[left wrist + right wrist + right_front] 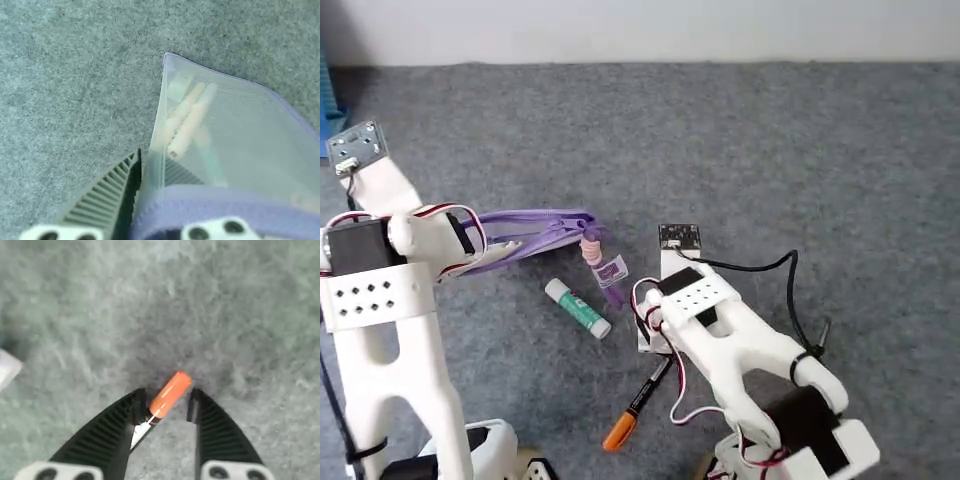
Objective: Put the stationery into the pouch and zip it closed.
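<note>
My left gripper [480, 245] is shut on the edge of the purple mesh pouch [535, 232] and holds it off the carpet. In the left wrist view the pouch [235, 130] shows pale stick-shaped items [187, 122] through its mesh, with my left gripper [150, 167] clamped at its purple zip band. A pink charm and tag [603, 262] hang from the pouch's end. A white and green glue stick [577, 307] lies below the pouch. An orange-capped black pen [638, 403] lies beside my right gripper [655, 348]. My right gripper [165, 397] stands open with the pen's orange cap [170, 390] between its fingers.
Grey carpet [800, 150] covers the whole work surface, with wide free room at the back and right. A small white object [7, 367] lies at the edge of the right wrist view. A black cable [790, 300] runs along the right arm.
</note>
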You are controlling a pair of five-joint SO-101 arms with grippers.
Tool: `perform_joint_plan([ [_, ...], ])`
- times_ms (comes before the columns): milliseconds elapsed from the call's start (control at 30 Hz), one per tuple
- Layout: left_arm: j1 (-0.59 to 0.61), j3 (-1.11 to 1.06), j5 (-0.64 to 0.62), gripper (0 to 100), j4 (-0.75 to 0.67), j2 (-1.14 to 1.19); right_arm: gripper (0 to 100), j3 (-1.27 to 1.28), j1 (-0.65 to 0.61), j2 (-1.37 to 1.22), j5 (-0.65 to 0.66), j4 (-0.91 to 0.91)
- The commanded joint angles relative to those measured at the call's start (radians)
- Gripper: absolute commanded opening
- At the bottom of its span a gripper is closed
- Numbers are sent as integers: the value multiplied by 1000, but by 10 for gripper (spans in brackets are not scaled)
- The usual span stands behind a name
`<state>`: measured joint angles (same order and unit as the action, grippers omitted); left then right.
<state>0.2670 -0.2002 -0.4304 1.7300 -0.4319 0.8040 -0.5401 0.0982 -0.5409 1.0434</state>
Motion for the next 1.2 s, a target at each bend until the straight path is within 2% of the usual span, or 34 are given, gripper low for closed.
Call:
perform_joint_plan([
  [0, 29, 1, -9, 13, 23, 23, 4, -32, 7, -33, -9, -8],
  [33, 29, 1, -9, 13, 23, 23, 25, -32, 7, -30, -9, -5],
  [200, 34, -1, -9, 13, 23, 23, 9, -32, 8, 71, -2, 36],
  [433, 28, -1, -9, 13, 25, 23, 8, -34, 8, 444, 60, 236],
  [600, 26, 4, -9, 13, 23, 25, 8, -120, -1, 845, 172, 317],
  [767, -28, 5, -9, 13, 21, 32, 8, -262, -25, 1082, 336, 220],
  [933, -124, 5, -31, 13, 21, 32, 8, -423, -127, 1047, 370, 117],
  [1167, -129, 1, -55, 13, 21, 32, 8, -775, -265, 763, 370, -74],
])
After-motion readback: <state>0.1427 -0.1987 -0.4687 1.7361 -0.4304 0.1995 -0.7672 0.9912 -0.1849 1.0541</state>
